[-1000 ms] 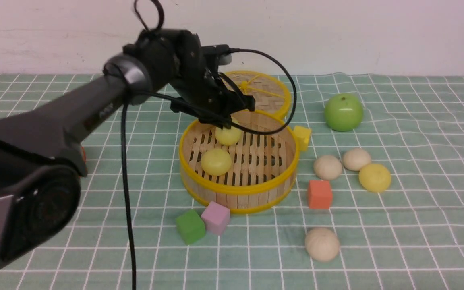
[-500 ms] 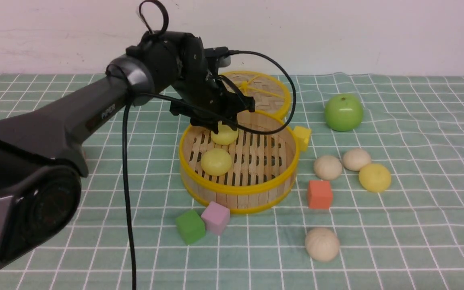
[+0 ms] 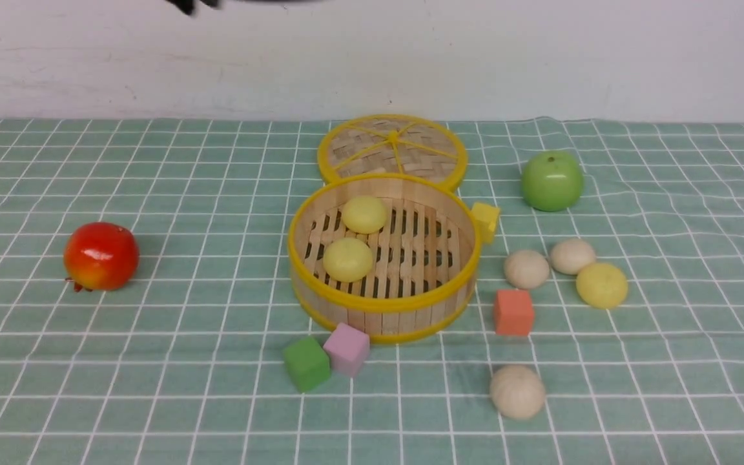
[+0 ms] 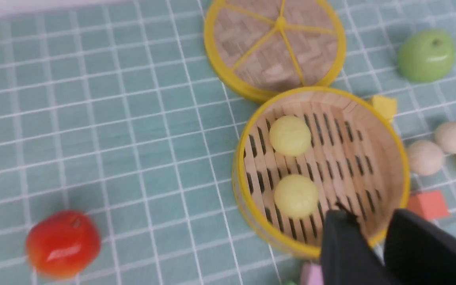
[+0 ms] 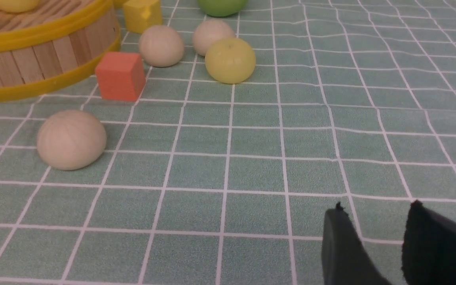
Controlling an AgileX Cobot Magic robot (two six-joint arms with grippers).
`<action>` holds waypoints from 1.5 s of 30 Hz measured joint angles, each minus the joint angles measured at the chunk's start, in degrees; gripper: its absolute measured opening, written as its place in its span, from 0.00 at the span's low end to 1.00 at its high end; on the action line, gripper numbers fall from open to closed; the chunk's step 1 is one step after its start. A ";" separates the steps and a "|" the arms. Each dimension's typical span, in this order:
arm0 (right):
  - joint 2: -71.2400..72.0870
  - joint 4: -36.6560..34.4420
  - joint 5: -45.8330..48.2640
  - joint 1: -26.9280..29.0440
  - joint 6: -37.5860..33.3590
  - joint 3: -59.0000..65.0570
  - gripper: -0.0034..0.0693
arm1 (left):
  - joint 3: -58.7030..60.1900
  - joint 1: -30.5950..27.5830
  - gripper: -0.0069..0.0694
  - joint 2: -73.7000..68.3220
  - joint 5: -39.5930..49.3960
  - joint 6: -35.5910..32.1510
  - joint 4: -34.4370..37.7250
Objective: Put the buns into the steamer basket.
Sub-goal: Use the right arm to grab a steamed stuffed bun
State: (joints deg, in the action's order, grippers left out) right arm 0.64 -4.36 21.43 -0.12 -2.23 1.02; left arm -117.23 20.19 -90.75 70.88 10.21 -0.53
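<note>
The left arm (image 3: 192, 5) has lifted away, now just a blur at the top left. The second yellow bun (image 3: 363, 214) sits loose in the basket (image 3: 386, 306), mid-frame, so two are in. Four buns (image 3: 526, 268) wait on the table (image 3: 152, 361), right side. The left gripper (image 4: 370, 217) and right gripper (image 5: 376, 206) both have jaws apart, empty. No readable writing.

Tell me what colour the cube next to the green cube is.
The cube is pale purple; front view shows it best.
</note>
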 joint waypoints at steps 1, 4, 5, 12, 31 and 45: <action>0.00 0.00 0.00 0.00 0.00 0.00 0.38 | 5.49 0.00 0.20 5.36 0.00 1.67 -0.05; 0.00 0.00 0.00 0.00 0.00 0.00 0.38 | 18.52 0.00 0.12 15.17 0.00 4.56 -1.22; 0.00 0.00 0.00 0.00 0.00 0.00 0.38 | 21.42 0.00 0.11 18.09 -0.06 5.43 -1.85; 0.00 0.00 0.00 0.00 0.00 0.00 0.38 | 53.11 0.00 0.07 38.56 -12.48 13.61 -5.61; 0.00 0.00 0.00 0.00 0.00 0.00 0.38 | 66.43 0.00 0.07 42.98 -17.37 30.61 -5.26; 0.00 0.00 0.00 0.00 0.00 0.00 0.38 | 77.65 -0.38 0.07 53.02 -44.80 28.82 -23.61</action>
State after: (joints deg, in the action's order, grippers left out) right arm 0.64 -4.36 21.43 -0.12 -2.23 1.02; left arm -39.57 19.80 -37.72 26.08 39.03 -24.14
